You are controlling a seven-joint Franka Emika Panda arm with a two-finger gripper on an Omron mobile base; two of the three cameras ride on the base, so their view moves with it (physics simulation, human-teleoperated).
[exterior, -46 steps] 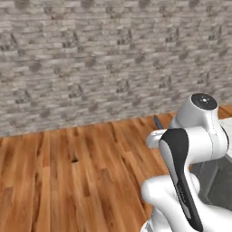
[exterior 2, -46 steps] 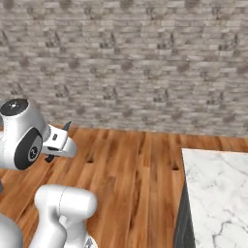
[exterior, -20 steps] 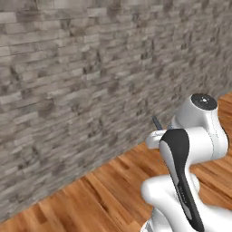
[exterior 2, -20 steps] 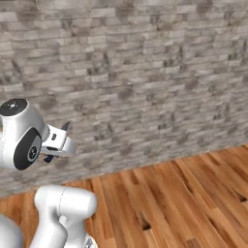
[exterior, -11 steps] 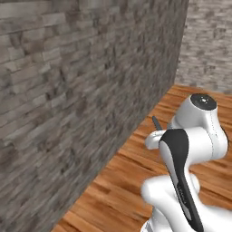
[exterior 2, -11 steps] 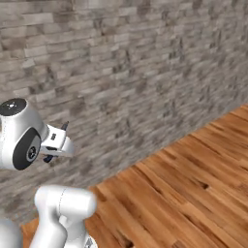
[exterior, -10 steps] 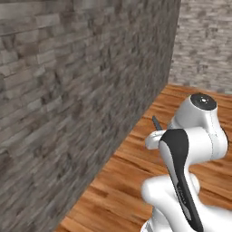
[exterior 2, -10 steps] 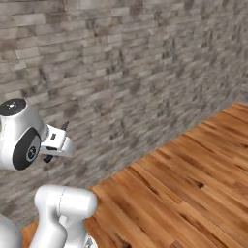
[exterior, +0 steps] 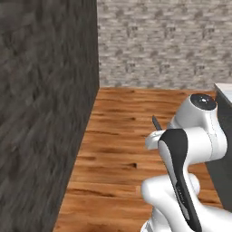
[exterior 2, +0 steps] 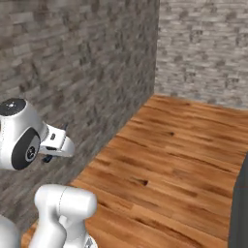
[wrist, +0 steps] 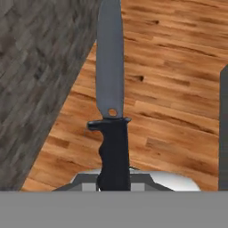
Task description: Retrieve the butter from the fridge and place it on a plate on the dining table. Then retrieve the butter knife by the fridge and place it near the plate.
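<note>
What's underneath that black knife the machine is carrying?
Beneath the butter knife lies bare wooden floor, with a grey stone wall running along one side. The shut pincer hides the handle's lower end, and the knife covers a strip of floor.

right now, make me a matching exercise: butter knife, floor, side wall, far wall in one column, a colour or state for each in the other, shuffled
Things:
1. butter knife
2. floor
3. side wall
4. far wall

Colour or state:
A. brown wooden planks
B. dark, held by its handle, blade pointing away from the hand
C. light grey stone, at the end of the room
D. dark grey stone, close beside the robot

Pairs: 1-B, 2-A, 3-D, 4-C
</note>
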